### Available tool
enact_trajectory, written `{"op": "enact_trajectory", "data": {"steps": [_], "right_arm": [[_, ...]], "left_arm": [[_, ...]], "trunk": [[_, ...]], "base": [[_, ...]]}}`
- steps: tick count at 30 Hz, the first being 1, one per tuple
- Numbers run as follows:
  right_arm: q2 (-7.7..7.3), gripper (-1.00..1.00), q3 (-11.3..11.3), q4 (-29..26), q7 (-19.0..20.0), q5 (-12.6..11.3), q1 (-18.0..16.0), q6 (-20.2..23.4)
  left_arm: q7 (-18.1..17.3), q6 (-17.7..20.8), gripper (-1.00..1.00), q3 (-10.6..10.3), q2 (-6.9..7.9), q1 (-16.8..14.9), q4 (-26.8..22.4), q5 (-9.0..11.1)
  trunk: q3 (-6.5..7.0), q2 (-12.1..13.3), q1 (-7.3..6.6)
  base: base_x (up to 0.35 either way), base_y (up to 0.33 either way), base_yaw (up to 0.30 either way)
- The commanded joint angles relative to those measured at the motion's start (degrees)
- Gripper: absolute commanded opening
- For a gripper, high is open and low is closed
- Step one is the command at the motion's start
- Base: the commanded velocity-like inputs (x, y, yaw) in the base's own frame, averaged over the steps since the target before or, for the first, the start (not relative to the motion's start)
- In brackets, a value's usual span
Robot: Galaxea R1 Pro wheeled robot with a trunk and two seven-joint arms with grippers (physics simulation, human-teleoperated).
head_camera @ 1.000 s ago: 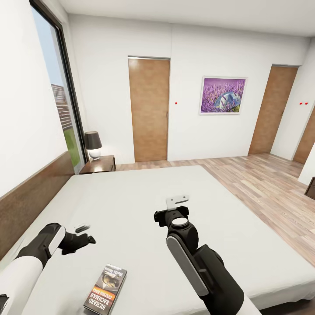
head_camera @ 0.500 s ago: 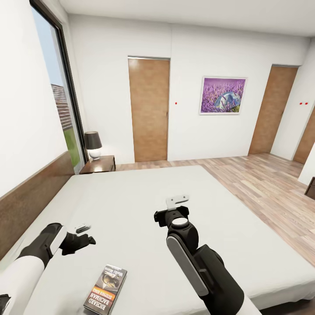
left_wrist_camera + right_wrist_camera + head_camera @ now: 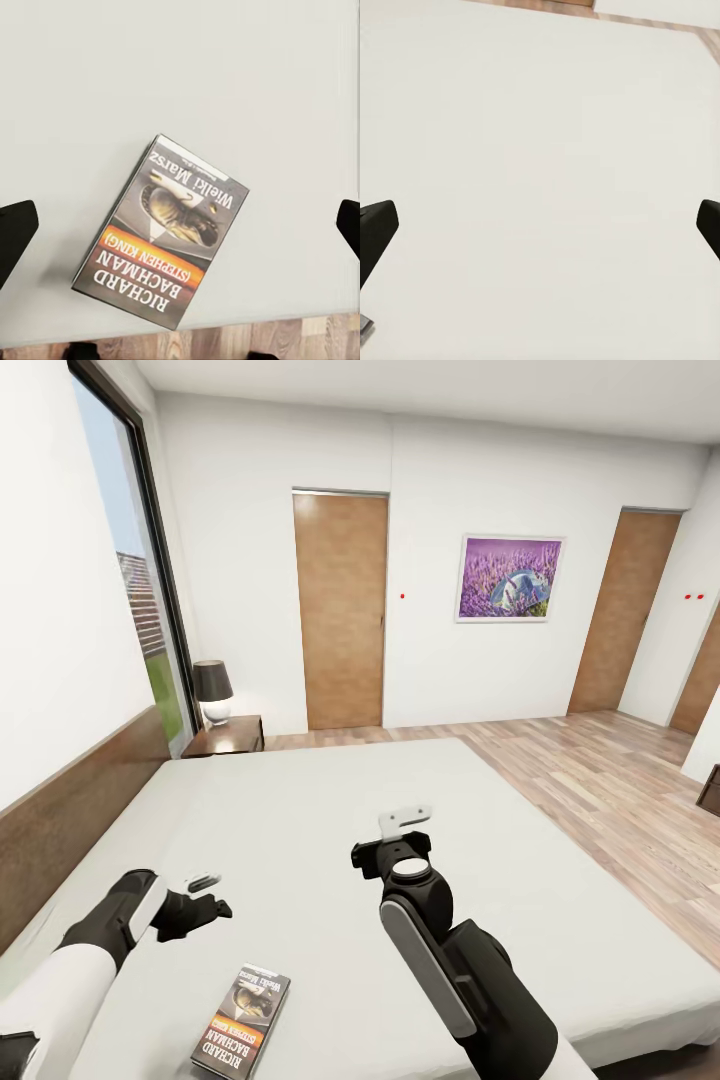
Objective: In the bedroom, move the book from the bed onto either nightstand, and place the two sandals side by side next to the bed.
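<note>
Head view, item by item: the bed (image 3: 300,800) with its pale mattress and dark headboard; on it, near the edge closest to me, the book (image 3: 243,1021), lying flat, cover up. My left gripper (image 3: 205,895) hangs over the mattress just beyond the book and toward the headboard side, not touching it. My right gripper (image 3: 405,825) is held over the middle of the mattress, well apart from the book. At the far corner of the bed stands a nightstand (image 3: 226,736) carrying a lamp (image 3: 213,691). In the left wrist view the book (image 3: 162,231) lies between my two dark fingertips (image 3: 15,234), which stand wide apart; floorboards show past the mattress edge beside it. The right wrist view has bare mattress between fingertips (image 3: 376,229) spread just as wide, holding nothing. Step in hand, as I judge it: the approach to the book with the left arm. The next move calls for lowering onto the thin paperback and getting purchase on an edge, since it lies flat on a soft surface; the nightstand lies well off.
</note>
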Motion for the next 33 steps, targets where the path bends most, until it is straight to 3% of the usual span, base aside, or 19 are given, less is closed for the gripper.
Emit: {"op": "enact_trajectory", "data": {"steps": [1,15,22,33], "right_arm": [[-0.01,1.00,0.07,-0.03,-0.59,-0.53,-0.06,0.18],[0.04,1.00,0.08,-0.06,-0.57,-0.53,-0.03,0.18],[0.02,1.00,0.08,-0.06,-0.57,-0.53,-0.03,0.18],[0.01,1.00,1.14,-0.04,-0.57,-0.53,-0.04,0.18]], "left_arm": [[-0.46,0.26,1.00,0.22,-0.10,-0.04,-0.05,-0.44],[-0.49,0.16,1.00,-0.23,-0.40,-0.04,-0.07,-0.44],[-0.45,0.15,1.00,-0.27,-0.41,-0.04,-0.22,-0.44],[-0.61,0.11,1.00,-2.32,-0.64,0.04,-0.91,-0.44]], "trunk": [[-0.07,-0.04,0.00],[-2.22,-4.85,2.64],[-2.22,-4.85,2.64],[-4.02,-8.87,4.83]], "base": [[0.000,0.000,0.000],[0.000,0.000,0.000],[0.000,0.000,0.000],[0.000,0.000,0.000]]}}
